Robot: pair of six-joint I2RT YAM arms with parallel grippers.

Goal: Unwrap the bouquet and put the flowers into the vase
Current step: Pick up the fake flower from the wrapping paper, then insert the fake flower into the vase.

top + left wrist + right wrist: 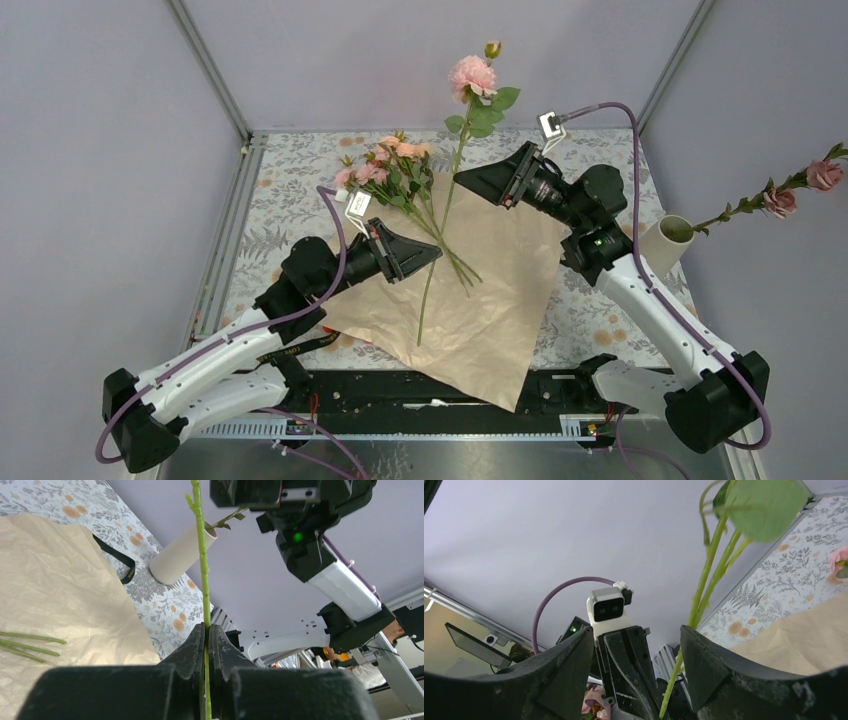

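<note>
Top external view: a single pink rose [472, 75] is held up over the wrapping paper [490, 300], its bloom above the paper's far edge and its stem end over the paper's near part.
Left hand [430, 252]: closed tight low on that rose's stem, over the left part of the paper. The left wrist view shows both fingers pinching the green stem with no gap.
Right hand [468, 180]: fingers spread wide, one on each side of the same stem higher up, above the paper's far edge. Whether either finger touches the stem cannot be told.
Loose roses [392, 160]: a pink and peach bunch lying at the paper's far left corner, blooms on the floral-clothed desk [290, 215], stems running onto the paper.
Paper: opened out with the tan side up, its near corner reaching past the desk's near edge.
Black ribbon [300, 346]: lying at the paper's left edge.
Vase [660, 250]: on the desk just off the paper's right edge, behind the right arm.
Mauve rose sprig [800, 190]: stem in the vase's mouth, leaning out away from the paper.
</note>
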